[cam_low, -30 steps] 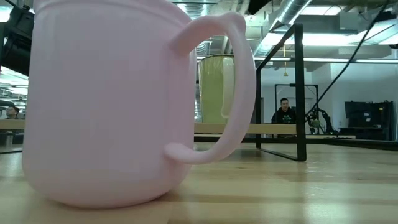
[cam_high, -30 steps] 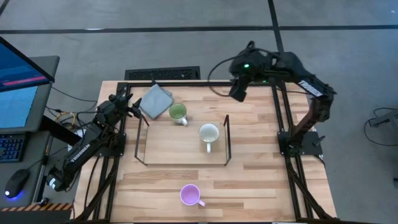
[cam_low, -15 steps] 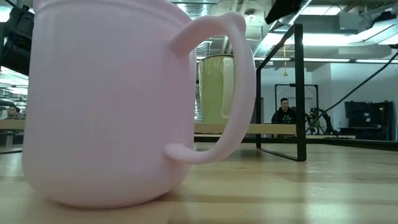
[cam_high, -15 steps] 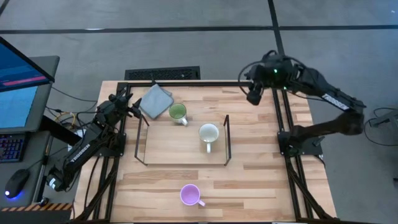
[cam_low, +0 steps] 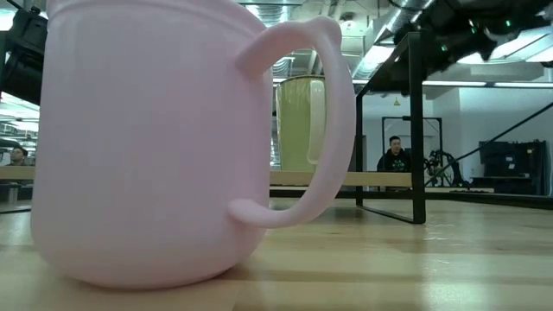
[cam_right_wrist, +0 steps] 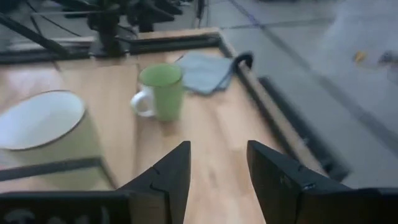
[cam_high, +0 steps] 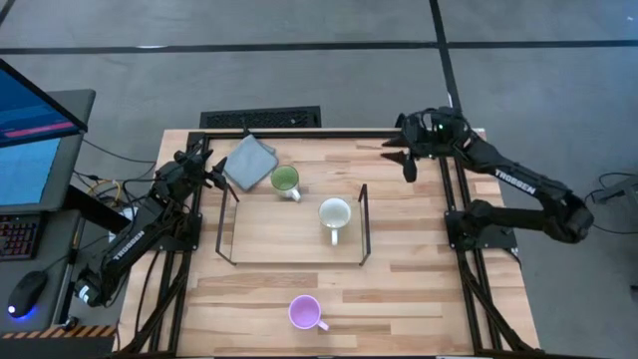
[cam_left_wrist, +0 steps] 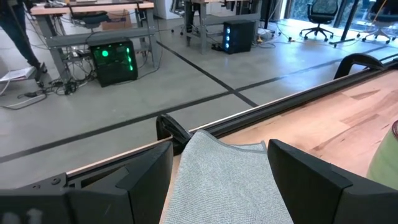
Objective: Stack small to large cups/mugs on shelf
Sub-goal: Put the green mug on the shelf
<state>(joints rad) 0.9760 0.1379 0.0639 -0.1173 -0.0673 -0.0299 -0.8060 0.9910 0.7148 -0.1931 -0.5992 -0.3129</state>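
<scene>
The cream-white mug [cam_high: 335, 214] stands upright on the dark wire shelf [cam_high: 365, 224], near its right end. The olive green mug [cam_high: 285, 180] stands by the shelf's far edge, next to a grey cloth [cam_high: 249, 160]. The light purple mug [cam_high: 305, 312] stands on the table near the front edge and fills the low view [cam_low: 155, 138]. My right gripper [cam_high: 407, 165] hangs open above the table's far right part and faces the green mug [cam_right_wrist: 163, 90] and the cream mug [cam_right_wrist: 43, 134]. My left gripper [cam_high: 212, 176] waits open at the far left, just short of the cloth [cam_left_wrist: 224, 180].
The black table frame [cam_high: 454, 199] runs along the edges, close under my right arm. The shelf's upright end [cam_low: 416, 130] rises in the low view. A keyboard [cam_high: 261, 119] lies beyond the left edge. A person [cam_low: 396, 155] sits far off in the room.
My right arm has folded back and sunk. Its gripper has gone toward the table's right edge and down, and has tipped from pointing steeply down to nearly level. Its fingers have kept their gap. The mugs and the cloth have stayed where they were.
</scene>
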